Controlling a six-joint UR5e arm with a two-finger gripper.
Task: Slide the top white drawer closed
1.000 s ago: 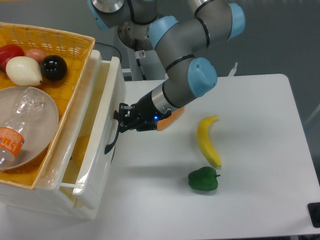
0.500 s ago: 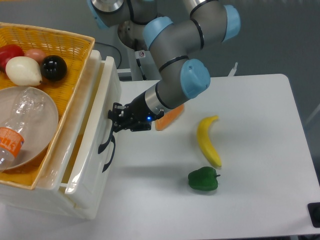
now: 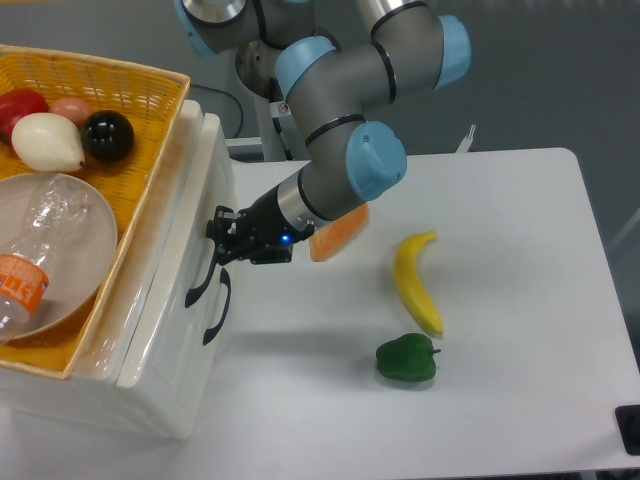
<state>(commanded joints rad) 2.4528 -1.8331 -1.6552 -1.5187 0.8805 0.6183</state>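
A white drawer unit stands at the left of a white surface (image 3: 500, 250), with a robot arm reaching toward it from the upper middle. The top white drawer (image 3: 185, 235) sits at the top of the unit, its front panel facing right, and it looks almost or fully pushed in: its front seems close to level with the lower drawer front (image 3: 170, 370) beneath it, and no open gap into the drawer shows. The black gripper (image 3: 222, 240) is right at the drawer's front, beside or touching the upper end of the black curved handle (image 3: 200, 283) (contact cannot be confirmed from this angle). Whether its fingers are apart or together cannot be told; it is small, dark, and seen from the side. Judged from this, the closing push is nearly done or done, and at most a last small nudge remains. On top of the unit rests one yellow wicker basket (image 3: 150, 100) holding one clear plastic bottle (image 3: 40, 260), one red item, one pale item, one pinkish item and one black ball (image 3: 108, 135). On the surface lie one banana (image 3: 415, 282), one green pepper (image 3: 406, 359), and one orange block (image 3: 338, 232) partly hidden by the arm. Two black handles show, one per drawer.
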